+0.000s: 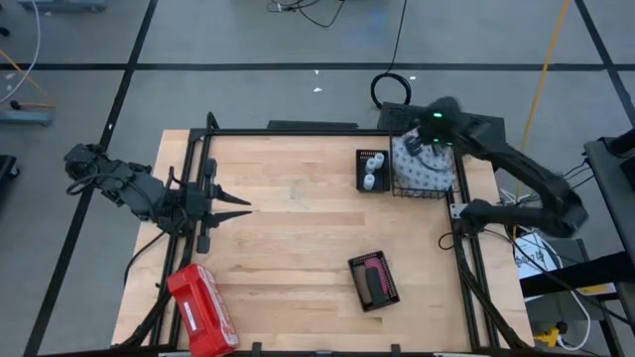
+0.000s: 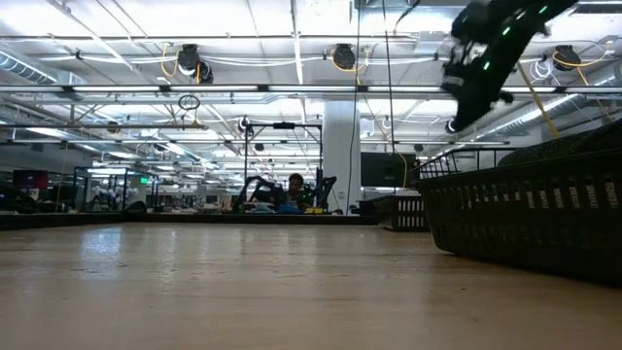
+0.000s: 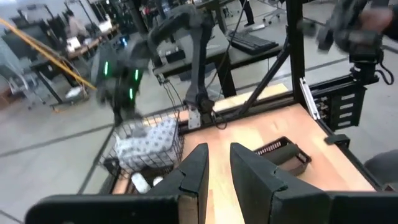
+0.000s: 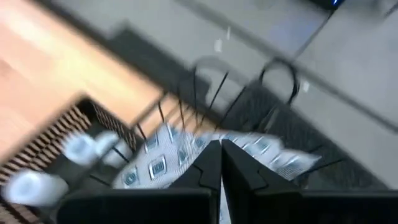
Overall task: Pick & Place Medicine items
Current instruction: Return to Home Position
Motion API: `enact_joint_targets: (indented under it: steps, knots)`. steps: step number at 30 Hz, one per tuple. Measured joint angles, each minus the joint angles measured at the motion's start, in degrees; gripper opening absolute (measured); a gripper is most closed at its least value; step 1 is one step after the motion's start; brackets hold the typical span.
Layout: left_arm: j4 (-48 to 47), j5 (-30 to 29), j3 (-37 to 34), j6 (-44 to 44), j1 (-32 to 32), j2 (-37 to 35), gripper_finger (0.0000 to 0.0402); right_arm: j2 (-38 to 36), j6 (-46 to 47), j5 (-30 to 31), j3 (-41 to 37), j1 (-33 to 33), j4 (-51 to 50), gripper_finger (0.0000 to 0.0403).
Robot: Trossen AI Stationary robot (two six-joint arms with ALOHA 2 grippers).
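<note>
Right gripper (image 4: 221,163) up over the wire basket (image 1: 451,190) at the table's right side, fingers pressed together, nothing between them. Under it the patterned cloth (image 1: 422,171) lies bundled inside that basket. Just beside it, the white bottles (image 1: 371,171) stand in the small black tray (image 1: 360,184), and the tubes (image 1: 373,282) lie in the other black tray (image 1: 391,294), well apart from the basket. My left gripper (image 1: 241,204) waits at the left side, fingers a little apart, empty. I see no medicine item loose on the table (image 1: 298,238), so the sorting looks finished. By my reckoning, all that's left is to bring the right arm home.
</note>
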Motion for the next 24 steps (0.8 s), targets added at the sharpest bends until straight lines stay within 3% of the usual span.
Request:
enact_joint_targets:
  steps: [4,10,17,24]
  knots:
    - [-4.0,-0.4,-0.1,-4.1,-0.3,-2.0,0.0076,-12.8,3.9,-0.2,0.0,0.0,-2.6,0.0003]
    - [-6.8,-0.4,-2.9,-7.0,-2.2,-11.5,0.0076,-30.1,8.1,-3.4,0.0,0.7,-8.0,0.0004]
    - [1.5,-7.5,-20.9,-8.9,-2.4,-26.5,0.0076,-45.0,11.1,-14.8,-5.4,1.9,-2.0,0.0004]
    - [9.3,-7.5,-37.3,-10.4,-2.4,-39.9,0.0076,-52.2,15.1,-27.6,-15.8,1.9,8.0,0.0004]
